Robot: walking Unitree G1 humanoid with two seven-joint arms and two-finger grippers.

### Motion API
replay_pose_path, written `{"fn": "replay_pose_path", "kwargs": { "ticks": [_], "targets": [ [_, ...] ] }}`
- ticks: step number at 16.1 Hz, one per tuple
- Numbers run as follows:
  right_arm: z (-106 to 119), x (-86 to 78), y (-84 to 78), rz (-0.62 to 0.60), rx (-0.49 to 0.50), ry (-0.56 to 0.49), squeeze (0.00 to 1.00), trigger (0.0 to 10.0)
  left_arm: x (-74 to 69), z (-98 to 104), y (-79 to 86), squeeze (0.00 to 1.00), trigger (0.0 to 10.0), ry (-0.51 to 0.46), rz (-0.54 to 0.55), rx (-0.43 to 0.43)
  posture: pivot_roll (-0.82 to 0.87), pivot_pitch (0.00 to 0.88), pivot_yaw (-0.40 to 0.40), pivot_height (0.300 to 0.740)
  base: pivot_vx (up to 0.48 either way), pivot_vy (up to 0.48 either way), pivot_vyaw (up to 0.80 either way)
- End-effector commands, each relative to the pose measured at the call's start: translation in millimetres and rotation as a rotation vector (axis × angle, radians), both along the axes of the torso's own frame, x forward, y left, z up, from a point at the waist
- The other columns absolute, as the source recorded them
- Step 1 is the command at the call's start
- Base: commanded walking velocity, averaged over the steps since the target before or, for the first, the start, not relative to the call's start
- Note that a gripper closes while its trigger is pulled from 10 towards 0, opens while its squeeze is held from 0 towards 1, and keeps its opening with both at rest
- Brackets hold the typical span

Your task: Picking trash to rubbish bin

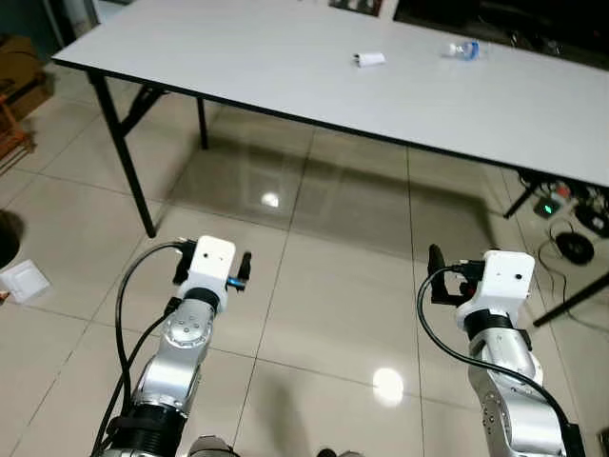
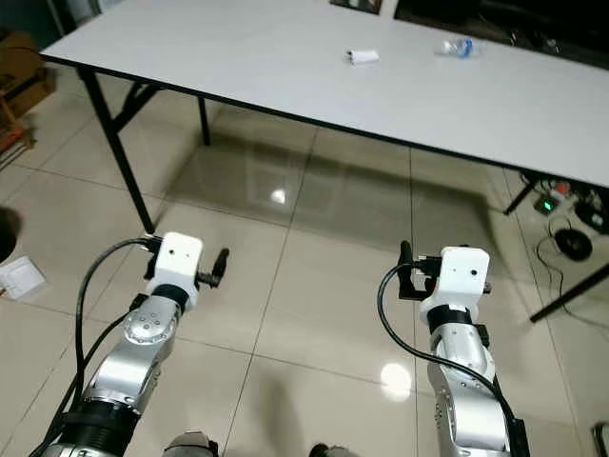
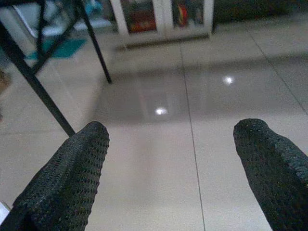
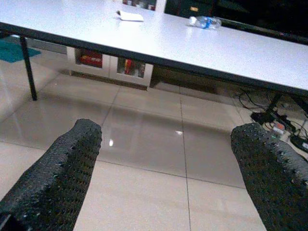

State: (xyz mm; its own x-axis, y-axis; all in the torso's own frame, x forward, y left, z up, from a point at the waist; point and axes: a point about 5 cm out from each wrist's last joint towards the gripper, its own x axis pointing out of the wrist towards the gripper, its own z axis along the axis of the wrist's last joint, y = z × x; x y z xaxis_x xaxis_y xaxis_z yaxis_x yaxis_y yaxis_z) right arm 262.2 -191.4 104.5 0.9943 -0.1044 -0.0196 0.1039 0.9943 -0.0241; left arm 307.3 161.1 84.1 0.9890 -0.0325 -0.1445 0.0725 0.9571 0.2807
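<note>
You have both claws held out at about bench-top height over the tiled floor (image 1: 324,286), short of the long white bench (image 1: 285,67). Your left claw (image 3: 171,168) has its two black fingers (image 3: 72,168) spread wide apart with nothing between them; past it you see the floor and a black bench leg (image 3: 33,86). Your right claw (image 4: 166,173) is likewise spread apart and grips nothing; ahead of and slightly below it the bench top runs across.

The trash lies up on the bench, well beyond both claws: a small white crumpled piece (image 1: 369,59) ahead of the gap between your claws, and a clear plastic bottle (image 1: 463,49) with a blue label farther along, ahead of your right claw. The two pieces lie apart from each other.

Out to the side of your left claw, a white packet (image 1: 24,281) lies on the floor. Beyond your right claw, cables and a power strip (image 1: 557,205) sit on the floor under the bench's far end.
</note>
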Motion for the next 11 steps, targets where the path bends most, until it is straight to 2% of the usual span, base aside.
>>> {"fn": "replay_pose_path", "kwargs": {
  "ticks": [1, 3, 6, 7, 8, 11],
  "targets": [
    [-5, -4.6, -0.6, 0.007, 0.003, 0.017, 0.0, 10.0, -3.1, -1, 2.6, 0.0, 10.0, -0.004, 0.04, -0.023, 0.36, 0.085, -0.152, 0.74, 0.0, 0.0, 0.0],
    [-8, -6.8, -1.9, 0.009, 0.0, 0.024, 0.0, 10.0, -4.1, 0, 4.0, 0.0, 10.0, 0.02, 0.043, -0.03, 0.37, 0.08, -0.151, 0.74, 0.0, 0.0, 0.0],
    [2, -10.4, -14.5, -0.007, -0.004, 0.004, 0.0, 10.0, -2.5, 12, -7.4, 0.0, 10.0, -0.003, -0.034, -0.01, 0.35, 0.073, -0.126, 0.74, 0.0, 0.0, 0.0],
    [1, -12.4, -15.2, 0.0, -0.025, 0.003, 0.0, 10.0, -3.8, 9, -9.2, 0.0, 10.0, 0.004, -0.049, -0.003, 0.34, 0.077, -0.118, 0.74, 0.0, 0.0, 0.0],
    [1, -18.7, -18.3, -0.023, -0.039, 0.012, 0.0, 10.0, -6.8, 7, -10.5, 0.0, 10.0, 0.008, -0.046, 0.053, 0.31, 0.084, -0.127, 0.74, 0.0, 0.0, 0.0],
    [0, -20.1, -10.1, -0.058, -0.041, 0.007, 0.0, 10.0, -5.3, 4, -2.7, 0.0, 10.0, 0.012, 0.048, 0.063, 0.31, 0.069, -0.148, 0.74, 0.0, 0.0, 0.0]
  ]
}}
